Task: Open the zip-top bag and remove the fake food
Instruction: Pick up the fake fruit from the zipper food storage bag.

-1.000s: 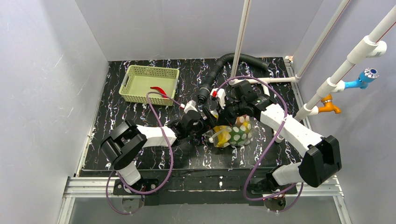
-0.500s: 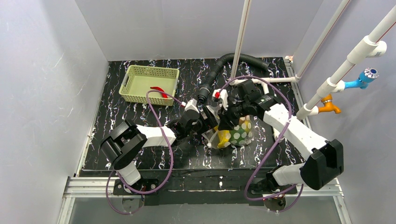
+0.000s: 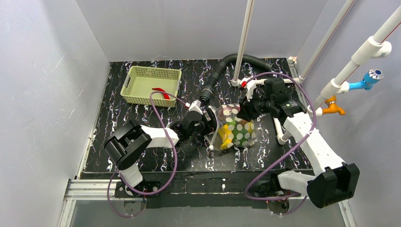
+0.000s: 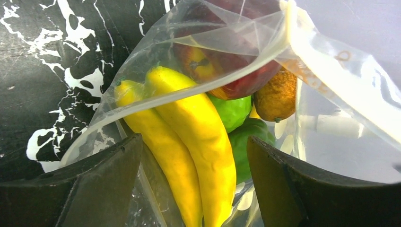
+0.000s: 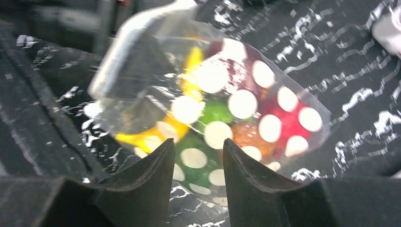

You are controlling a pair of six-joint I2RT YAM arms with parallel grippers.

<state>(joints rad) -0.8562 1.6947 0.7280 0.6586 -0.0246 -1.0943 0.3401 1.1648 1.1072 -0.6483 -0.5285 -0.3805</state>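
zip-top bag [image 3: 235,128] mid-table, black hose [image 3: 218,71] just behind
left gripper [image 4: 194,142] fingers spread wide at the bag mouth; right gripper [image 5: 198,149] fingers slightly apart above it; green basket [image 3: 151,69] well apart, far-left.

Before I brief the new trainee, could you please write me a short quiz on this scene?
1. True or false: the zip-top bag lies inside the basket.
2. What lies in the basket? A: a spoon. B: a red chili. C: a cup.
3. In the left wrist view, which yellow food shows between the fingers of the left end effector?

Key: 1 false, the bag lies on the table between the two arms. 2 B. 3 the banana, seen at the bag's mouth.
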